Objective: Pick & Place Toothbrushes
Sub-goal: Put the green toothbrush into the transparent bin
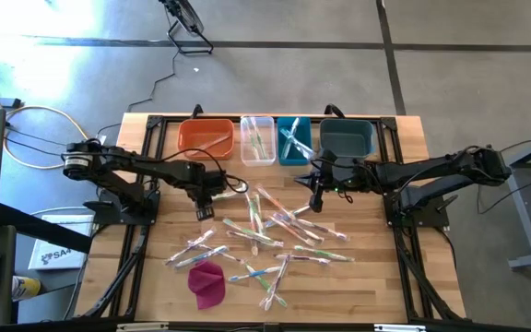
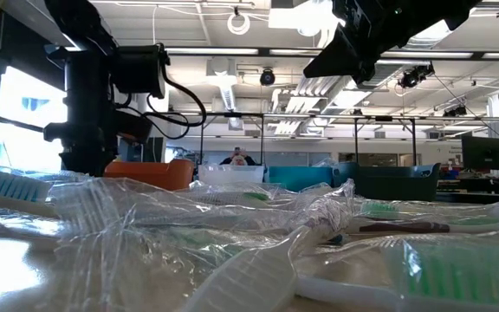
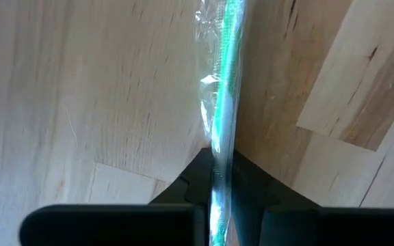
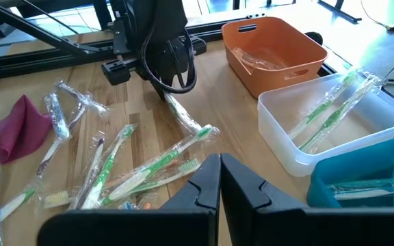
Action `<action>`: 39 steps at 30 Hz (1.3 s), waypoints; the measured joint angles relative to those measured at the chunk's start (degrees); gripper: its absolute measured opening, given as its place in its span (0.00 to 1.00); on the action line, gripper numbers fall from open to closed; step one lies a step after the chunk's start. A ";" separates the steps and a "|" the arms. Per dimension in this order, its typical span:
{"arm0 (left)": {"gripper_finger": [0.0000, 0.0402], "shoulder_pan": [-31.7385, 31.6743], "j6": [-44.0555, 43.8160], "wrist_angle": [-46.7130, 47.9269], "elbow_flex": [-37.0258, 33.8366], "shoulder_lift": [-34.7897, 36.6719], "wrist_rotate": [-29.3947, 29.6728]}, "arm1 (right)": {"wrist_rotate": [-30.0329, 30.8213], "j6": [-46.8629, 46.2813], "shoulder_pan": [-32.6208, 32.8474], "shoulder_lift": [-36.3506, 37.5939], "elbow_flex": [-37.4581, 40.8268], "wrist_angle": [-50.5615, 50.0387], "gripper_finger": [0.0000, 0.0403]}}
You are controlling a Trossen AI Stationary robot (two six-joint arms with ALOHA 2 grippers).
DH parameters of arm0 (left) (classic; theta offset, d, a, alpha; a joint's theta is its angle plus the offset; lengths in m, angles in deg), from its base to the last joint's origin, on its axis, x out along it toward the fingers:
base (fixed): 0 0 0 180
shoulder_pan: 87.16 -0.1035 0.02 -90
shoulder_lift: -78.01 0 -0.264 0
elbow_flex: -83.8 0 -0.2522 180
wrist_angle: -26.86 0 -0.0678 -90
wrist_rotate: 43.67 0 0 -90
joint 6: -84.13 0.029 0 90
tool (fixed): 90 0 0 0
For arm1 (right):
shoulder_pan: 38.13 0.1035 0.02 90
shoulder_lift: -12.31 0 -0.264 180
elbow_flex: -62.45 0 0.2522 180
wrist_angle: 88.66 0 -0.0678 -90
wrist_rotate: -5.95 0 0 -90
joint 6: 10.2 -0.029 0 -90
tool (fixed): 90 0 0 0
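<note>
NEAREST: green-handled toothbrush (image 3: 224,102) in clear wrapper, clamped between left gripper (image 3: 222,195) fingers, lying on wooden table (image 3: 81,102) | OUTWARD: loose toothbrushes (image 1: 275,231) beside it; magenta cloth (image 1: 207,282) farther | RIGHT: right gripper (image 4: 220,179) closed, empty, above the pile; bins (image 1: 275,140) beyond.

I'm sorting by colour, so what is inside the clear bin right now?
The clear bin holds two wrapped green toothbrushes leaning against its wall. Its floor shows through the walls and looks otherwise bare; the corner behind the teal bin is hidden.
</note>
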 joint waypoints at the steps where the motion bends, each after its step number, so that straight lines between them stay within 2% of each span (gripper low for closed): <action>1: 0.07 0.00 0.11 0.04 0.00 0.00 -0.04 | 0.00 0.00 0.02 0.00 0.00 0.00 0.01; 9: 0.07 0.00 1.21 0.27 0.00 0.00 0.01 | 0.00 0.00 0.02 0.00 0.00 0.00 0.01; 16: 0.07 0.07 1.87 1.24 -0.20 2.12 3.12 | 0.00 0.00 0.00 0.00 0.00 0.02 0.01; 19: 0.07 0.04 1.87 4.41 -0.60 5.14 3.68 | -0.01 0.00 0.01 0.00 0.00 0.02 0.01; 28: 0.07 0.04 1.45 4.10 -0.33 17.31 5.94 | -0.01 0.00 0.01 0.00 0.00 0.06 0.01; 32: 0.07 0.04 1.43 3.33 -0.28 22.51 8.77 | -0.01 0.00 0.01 0.00 0.00 0.02 0.01; 39: 0.07 0.02 1.47 -4.05 -0.20 30.45 12.43 | 0.00 0.37 -0.02 0.00 0.00 0.15 0.01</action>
